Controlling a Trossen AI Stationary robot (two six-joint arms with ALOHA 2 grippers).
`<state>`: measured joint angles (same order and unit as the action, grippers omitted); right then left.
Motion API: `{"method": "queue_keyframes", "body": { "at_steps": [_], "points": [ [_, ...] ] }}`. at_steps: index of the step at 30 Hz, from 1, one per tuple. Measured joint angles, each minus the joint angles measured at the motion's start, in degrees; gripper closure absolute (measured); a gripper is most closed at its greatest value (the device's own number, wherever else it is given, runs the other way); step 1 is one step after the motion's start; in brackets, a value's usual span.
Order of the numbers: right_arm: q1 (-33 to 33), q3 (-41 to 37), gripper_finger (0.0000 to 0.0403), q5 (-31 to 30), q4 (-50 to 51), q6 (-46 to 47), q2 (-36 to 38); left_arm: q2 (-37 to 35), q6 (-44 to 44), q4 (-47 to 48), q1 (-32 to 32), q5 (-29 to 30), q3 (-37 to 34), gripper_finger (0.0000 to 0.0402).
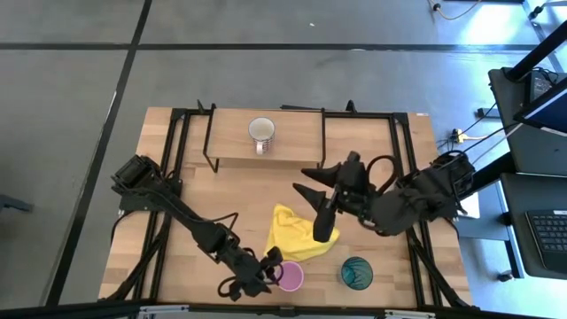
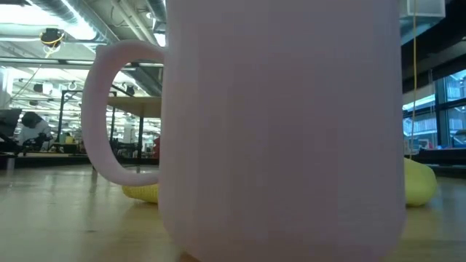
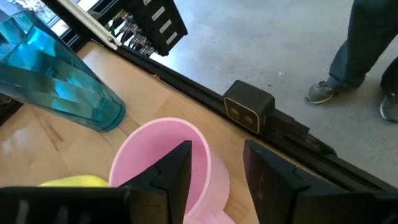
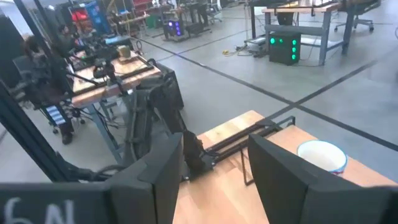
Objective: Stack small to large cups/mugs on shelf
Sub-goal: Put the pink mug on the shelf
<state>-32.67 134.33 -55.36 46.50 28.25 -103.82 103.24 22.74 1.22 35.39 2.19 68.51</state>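
Here we start with the shelf (image 1: pixel 292 142), which stands at the far edge of the table (image 1: pixel 168 248) so the near area stays free for picking. On its board sits the white patterned mug (image 1: pixel 260 133), left of the shelf's middle, upright with its mouth open; we judge it is placed there as the base that the other vessels are meant to join.

Next, the right gripper (image 1: pixel 312 197) hangs over the middle of the table, just far of the yellow cloth (image 1: pixel 297 232). Its jaws stand apart and hold nothing. In its own wrist view the white mug shows ahead of the fingers, so we take this arm to be waiting clear of the left arm's work.

The teal tumbler (image 1: pixel 356 272) stands upright near the table's near edge, right of the cloth and untouched.

Then the left gripper (image 3: pixel 214 174) is above the near edge by the small pink mug (image 1: pixel 290 276), which stands upright just left of the tumbler. Its jaws are apart, both fingers still above and short of the mug; we judge this sets up a pinch on the wall, though the mug is not yet clamped.
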Motion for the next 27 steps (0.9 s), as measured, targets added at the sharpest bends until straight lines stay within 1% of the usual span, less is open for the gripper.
{"method": "queue_keyframes", "body": {
  "at_steps": [11,22,27],
  "points": [
    [0.0,-0.4,0.0221,-0.64,0.09,0.45,-0.06,3.33,0.34,-0.08,-0.27,0.18,-0.07,0.0262],
    [0.0,-0.4,0.0221,-0.7,2.12,3.04,-0.06,3.3,0.33,0.78,-1.19,1.8,-0.09,0.0262],
    [0.0,-0.4,0.0221,-0.67,2.16,3.03,-0.06,3.3,0.31,2.19,-1.11,1.76,-0.09,0.0274]
  ]
}}
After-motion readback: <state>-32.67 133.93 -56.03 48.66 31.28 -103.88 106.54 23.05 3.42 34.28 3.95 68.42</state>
